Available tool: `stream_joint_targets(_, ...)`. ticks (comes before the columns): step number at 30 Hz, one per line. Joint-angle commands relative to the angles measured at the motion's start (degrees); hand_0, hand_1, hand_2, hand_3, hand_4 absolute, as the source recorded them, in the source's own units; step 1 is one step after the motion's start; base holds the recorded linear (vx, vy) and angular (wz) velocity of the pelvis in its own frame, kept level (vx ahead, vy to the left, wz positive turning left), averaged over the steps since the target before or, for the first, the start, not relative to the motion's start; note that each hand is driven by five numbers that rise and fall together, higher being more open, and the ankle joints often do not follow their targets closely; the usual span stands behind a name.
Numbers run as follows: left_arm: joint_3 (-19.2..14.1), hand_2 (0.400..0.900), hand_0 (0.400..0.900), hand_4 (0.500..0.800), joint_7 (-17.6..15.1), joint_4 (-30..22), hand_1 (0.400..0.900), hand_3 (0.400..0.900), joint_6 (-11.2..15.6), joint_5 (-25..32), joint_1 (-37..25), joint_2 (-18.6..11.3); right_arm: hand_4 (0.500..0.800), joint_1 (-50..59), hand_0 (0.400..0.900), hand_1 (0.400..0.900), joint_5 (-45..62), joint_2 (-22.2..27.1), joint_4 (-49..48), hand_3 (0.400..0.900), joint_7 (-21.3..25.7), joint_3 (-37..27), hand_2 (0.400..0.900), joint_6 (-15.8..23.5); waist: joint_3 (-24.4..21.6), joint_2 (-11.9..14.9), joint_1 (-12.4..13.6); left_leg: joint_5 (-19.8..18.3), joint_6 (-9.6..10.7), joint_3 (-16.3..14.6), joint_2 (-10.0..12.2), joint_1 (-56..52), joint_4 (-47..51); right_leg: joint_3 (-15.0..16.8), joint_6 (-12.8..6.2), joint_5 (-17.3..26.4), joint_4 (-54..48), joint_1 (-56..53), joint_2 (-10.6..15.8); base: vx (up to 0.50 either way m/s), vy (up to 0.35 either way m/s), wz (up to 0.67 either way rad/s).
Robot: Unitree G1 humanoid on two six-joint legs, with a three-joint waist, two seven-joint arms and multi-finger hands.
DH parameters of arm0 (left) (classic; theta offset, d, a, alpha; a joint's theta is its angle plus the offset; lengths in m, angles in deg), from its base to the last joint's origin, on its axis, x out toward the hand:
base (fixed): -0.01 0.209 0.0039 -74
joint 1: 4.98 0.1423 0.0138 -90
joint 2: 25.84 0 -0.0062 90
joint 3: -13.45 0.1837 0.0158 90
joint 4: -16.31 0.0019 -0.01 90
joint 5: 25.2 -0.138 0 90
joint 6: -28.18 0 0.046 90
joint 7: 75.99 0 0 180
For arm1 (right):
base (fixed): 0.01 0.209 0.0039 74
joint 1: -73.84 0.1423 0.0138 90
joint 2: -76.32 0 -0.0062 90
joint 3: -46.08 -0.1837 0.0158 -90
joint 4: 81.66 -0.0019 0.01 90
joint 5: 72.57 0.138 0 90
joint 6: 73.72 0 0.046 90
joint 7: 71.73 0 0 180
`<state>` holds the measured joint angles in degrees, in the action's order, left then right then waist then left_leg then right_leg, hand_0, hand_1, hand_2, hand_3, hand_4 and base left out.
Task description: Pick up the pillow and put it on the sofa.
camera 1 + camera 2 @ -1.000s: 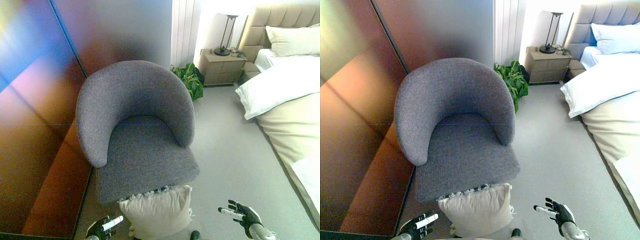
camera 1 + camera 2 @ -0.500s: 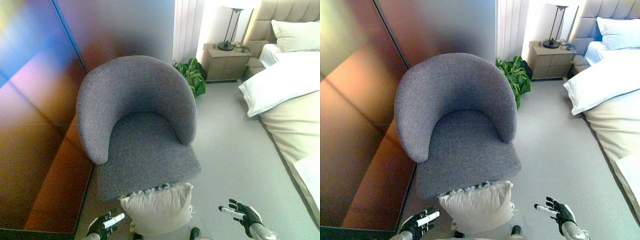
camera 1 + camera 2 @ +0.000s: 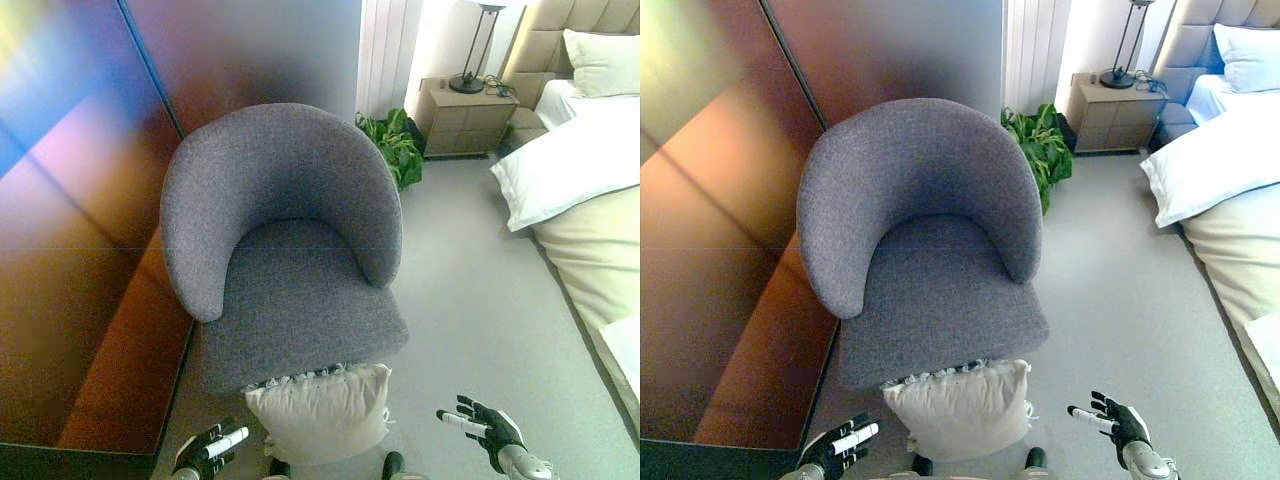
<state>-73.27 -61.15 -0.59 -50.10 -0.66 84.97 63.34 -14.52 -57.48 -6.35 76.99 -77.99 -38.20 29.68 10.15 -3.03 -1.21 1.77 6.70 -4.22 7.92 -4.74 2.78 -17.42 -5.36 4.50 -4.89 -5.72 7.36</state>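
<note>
A cream pillow [image 3: 318, 411] with a fringed top edge leans on the floor against the front of a grey round-backed armchair [image 3: 290, 250], the sofa of the task. My left hand [image 3: 210, 449] is low at the pillow's left side, fingers straight, holding nothing. My right hand [image 3: 483, 428] is low to the pillow's right, well apart from it, fingers spread and empty. Both hands also show in the right eye view, left hand [image 3: 838, 445], right hand [image 3: 1112, 423].
A dark reddish wall panel [image 3: 70, 250] runs along the left. A bed with white bedding [image 3: 580, 190] is at the right. A green plant [image 3: 392, 145] and a nightstand with a lamp [image 3: 465, 115] stand behind the chair. Grey carpet [image 3: 480, 320] lies between chair and bed.
The whole picture has shifted a little, so the camera has moved. Both hands and the pillow keep about the same places.
</note>
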Motion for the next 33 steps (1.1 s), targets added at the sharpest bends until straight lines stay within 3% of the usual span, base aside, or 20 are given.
stream_joint_targets(1,-0.1,0.9,0.9,0.8,1.4,-2.7,0.9,0.9,5.2,1.4,-2.0,-4.2,0.8,4.4,0.9,0.9,0.9,0.6,-2.8,0.9,0.3,-0.3,0.9,4.4,1.8,1.9,0.7,-4.1,-1.9,-2.6,-0.6,6.2,-10.4,4.6,2.01,-10.4,11.0,4.4,-0.2,-0.13,-0.053,0.03)
stream_joint_targets(6,2.9,0.9,0.9,0.8,2.3,-6.8,0.9,0.9,5.4,6.5,-7.8,-7.8,0.8,12.7,0.9,0.9,4.7,2.4,-6.9,0.9,2.3,3.5,0.9,6.5,10.7,0.2,0.5,-4.2,-3.1,-0.6,-2.2,19.6,-19.1,7.2,4.66,-11.7,22.0,18.1,-0.6,-0.33,-0.055,0.1)
stream_joint_targets(15,4.0,0.9,0.9,0.8,-0.2,-10.6,0.9,0.9,6.3,12.2,-12.9,-10.2,0.8,26.4,0.9,0.9,5.2,4.0,-10.4,0.9,5.1,9.2,0.9,4.7,17.2,-1.0,1.0,-6.0,-4.2,-0.8,-4.4,36.3,-30.8,9.6,6.01,-12.5,35.2,36.5,-0.1,-0.2,-0.011,0.02)
stream_joint_targets(22,4.7,0.9,0.9,0.8,-2.1,-12.4,0.9,0.9,6.3,13.1,-14.7,-11.2,0.8,32.3,0.9,0.9,7.2,5.8,-10.9,0.9,4.9,10.4,0.9,4.4,19.4,-1.6,1.7,-8.9,-5.0,-1.6,-4.3,44.9,-39.9,9.7,6.51,-13.7,43.5,45.2,0.8,-0.11,-0.03,0.12)
stream_joint_targets(29,5.0,0.9,0.9,0.8,-2.0,-12.3,0.9,0.9,8.4,14.4,-15.0,-11.2,0.8,37.7,0.9,0.9,7.9,8.6,-11.2,0.9,3.0,11.8,0.9,3.8,19.6,-2.4,2.0,-10.8,-5.9,-2.1,-4.0,51.9,-45.8,9.8,7.07,-14.2,49.0,52.9,1.3,-0.04,0.013,0.01)
stream_joint_targets(30,5.2,0.9,0.9,0.8,-2.3,-12.5,0.9,0.9,8.6,14.7,-15.1,-11.4,0.8,38.3,0.9,0.9,7.8,8.9,-11.4,0.9,3.0,12.1,0.9,3.6,19.6,-2.5,2.1,-13.5,-5.7,-1.7,-4.2,52.4,-48.0,10.3,6.61,-16.4,50.9,53.5,1.3,0.06,0.001,0.02)
stream_joint_targets(33,5.4,0.9,0.9,0.8,-2.5,-13.5,0.9,0.9,9.3,15.2,-14.8,-11.4,0.8,40.3,0.9,0.9,8.4,9.7,-12.0,0.9,3.3,13.1,0.9,2.9,19.6,-3.0,2.3,-13.9,-5.8,-1.6,-4.5,55.0,-49.4,10.6,6.88,-16.5,52.6,56.4,1.0,0.01,0.002,0.02)
